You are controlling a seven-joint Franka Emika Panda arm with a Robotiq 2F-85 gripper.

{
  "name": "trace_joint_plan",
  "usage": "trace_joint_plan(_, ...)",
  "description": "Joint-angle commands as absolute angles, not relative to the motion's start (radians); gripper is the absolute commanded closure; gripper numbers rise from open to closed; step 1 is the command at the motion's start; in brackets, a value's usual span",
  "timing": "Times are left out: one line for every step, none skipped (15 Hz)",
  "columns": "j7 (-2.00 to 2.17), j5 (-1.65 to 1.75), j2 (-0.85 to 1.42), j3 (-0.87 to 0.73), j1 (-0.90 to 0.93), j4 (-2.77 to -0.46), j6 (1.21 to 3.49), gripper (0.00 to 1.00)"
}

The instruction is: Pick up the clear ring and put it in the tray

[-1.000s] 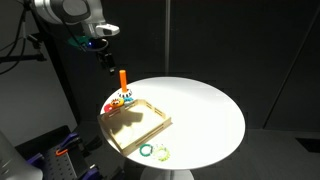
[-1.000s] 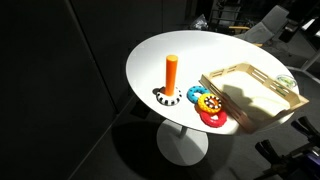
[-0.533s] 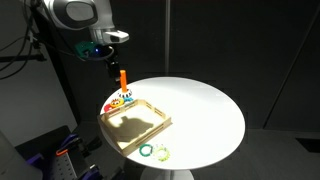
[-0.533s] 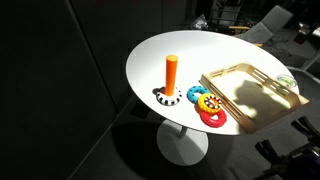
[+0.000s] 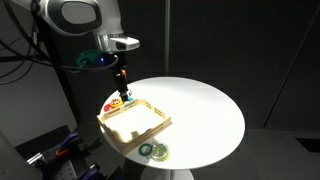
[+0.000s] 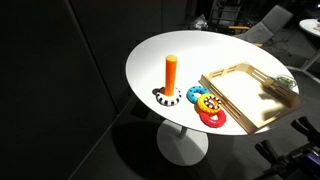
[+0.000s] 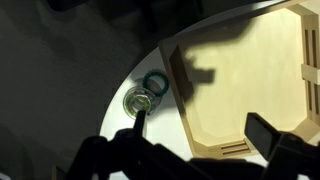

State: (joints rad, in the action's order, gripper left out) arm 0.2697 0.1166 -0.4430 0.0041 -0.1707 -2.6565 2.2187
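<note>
The clear ring [image 7: 138, 100] lies on the white round table next to a green ring [image 7: 155, 82], just outside the wooden tray [image 7: 250, 60]. In an exterior view the clear ring [image 5: 161, 152] lies near the table's front edge, in front of the tray [image 5: 135, 122]. My gripper [image 7: 205, 135] is open and empty, and it hangs above the tray's corner near the rings. In an exterior view the gripper [image 5: 119, 70] is high above the table away from the orange peg. The tray [image 6: 245, 90] is empty.
An orange upright peg [image 6: 171, 75] on a striped base stands beside the tray. Several coloured rings [image 6: 207, 106] lie next to it. The round table [image 5: 210, 110] ends close to the clear ring.
The arm has swung over toward the tray. Its shadow on the tray has shifted. The rings and tray have not moved.
</note>
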Motion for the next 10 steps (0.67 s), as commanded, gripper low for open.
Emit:
trace_joint_plan(0.271, 0.120, -0.447, -0.003, -0.168, -2.657, 2.217, 0.00)
trace_joint_plan(0.272, 0.120, -0.451, -0.002, -0.168, -2.658, 2.217, 0.00)
trace_joint_plan(0.272, 0.120, -0.455, -0.002, -0.168, -2.660, 2.217, 0.00)
trace_joint_plan(0.290, 0.132, -0.447, 0.003, -0.178, -2.657, 2.224, 0.00)
trace_joint_plan(0.298, 0.133, -0.433, -0.003, -0.188, -2.647, 2.226, 0.00)
trace_joint_plan(0.303, 0.137, -0.424, -0.008, -0.196, -2.644, 2.233, 0.00)
trace_joint_plan(0.303, 0.138, -0.411, -0.016, -0.205, -2.640, 2.240, 0.00)
trace_joint_plan(0.306, 0.140, -0.400, -0.021, -0.214, -2.638, 2.249, 0.00)
trace_joint_plan(0.307, 0.141, -0.382, -0.029, -0.222, -2.636, 2.270, 0.00)
trace_joint_plan(0.308, 0.144, -0.367, -0.033, -0.231, -2.635, 2.287, 0.00)
